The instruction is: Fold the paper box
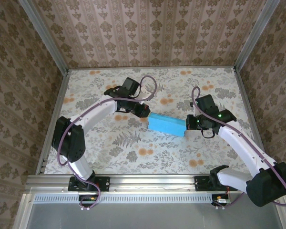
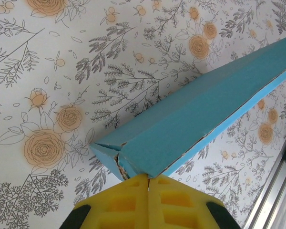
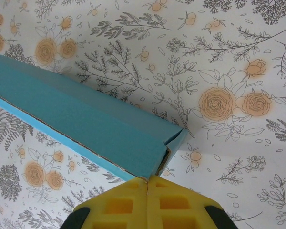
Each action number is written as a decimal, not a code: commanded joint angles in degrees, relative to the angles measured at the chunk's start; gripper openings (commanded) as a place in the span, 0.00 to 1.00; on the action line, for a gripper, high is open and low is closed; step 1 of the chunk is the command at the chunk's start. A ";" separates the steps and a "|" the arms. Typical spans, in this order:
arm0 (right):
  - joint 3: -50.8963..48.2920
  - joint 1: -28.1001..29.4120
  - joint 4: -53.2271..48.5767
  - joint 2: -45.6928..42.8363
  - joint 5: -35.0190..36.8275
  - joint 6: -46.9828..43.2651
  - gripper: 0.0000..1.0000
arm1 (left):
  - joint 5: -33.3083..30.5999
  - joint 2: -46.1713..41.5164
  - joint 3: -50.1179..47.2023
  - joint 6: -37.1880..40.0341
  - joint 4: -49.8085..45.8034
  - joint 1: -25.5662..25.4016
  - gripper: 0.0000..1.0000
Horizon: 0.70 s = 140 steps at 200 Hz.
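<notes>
We see the turquoise paper box [image 1: 166,125] as a long, slim closed form at the middle of the floral bench [image 1: 133,157]. Our left gripper [image 2: 148,181] is closed tight, its tips touching one end of the box. The right gripper [image 3: 147,183] is closed likewise against the other end.

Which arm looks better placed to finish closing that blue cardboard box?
Probably left. The left tool, yellow and shut, touches the end of the turquoise card box where a flap stands ajar. The right tool, also shut, meets an end that looks nearly tucked in. A close call.
</notes>
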 commanded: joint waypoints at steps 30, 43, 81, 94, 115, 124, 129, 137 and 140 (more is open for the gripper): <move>-1.04 0.66 -1.93 -1.08 -0.82 -1.01 0.00 | 0.96 -0.97 -2.69 -1.13 -1.59 -1.30 0.00; -0.87 0.65 -1.98 -1.16 -0.93 -1.03 0.00 | 0.54 -1.17 -3.01 -1.14 -1.59 -1.25 0.00; 0.26 0.63 -1.89 -3.22 -1.25 0.01 0.12 | -0.06 -1.55 -3.24 -0.86 -1.94 -1.26 0.00; 1.16 0.42 -2.41 -3.98 -1.05 0.31 0.19 | 0.06 -1.58 -3.08 -0.86 -1.95 -1.31 0.00; 2.57 -0.08 -2.71 -4.75 -0.74 0.49 0.29 | 0.03 -1.38 -2.86 -0.90 -1.81 -1.30 0.00; 3.05 -0.22 -2.67 -4.77 -0.67 0.71 0.30 | 0.11 -1.21 -2.72 -0.86 -1.86 -1.25 0.00; 3.32 -0.26 -2.41 -4.70 -0.67 0.81 0.30 | 0.11 -1.10 -2.71 -0.86 -1.80 -1.31 0.00; 3.72 -0.33 -1.81 -4.44 -0.80 0.92 0.29 | 0.16 -1.03 -2.71 -0.90 -1.70 -1.25 0.00; 3.80 -0.33 -1.51 -4.20 -0.95 1.01 0.27 | 0.23 -1.07 -2.65 -0.98 -1.68 -1.23 0.00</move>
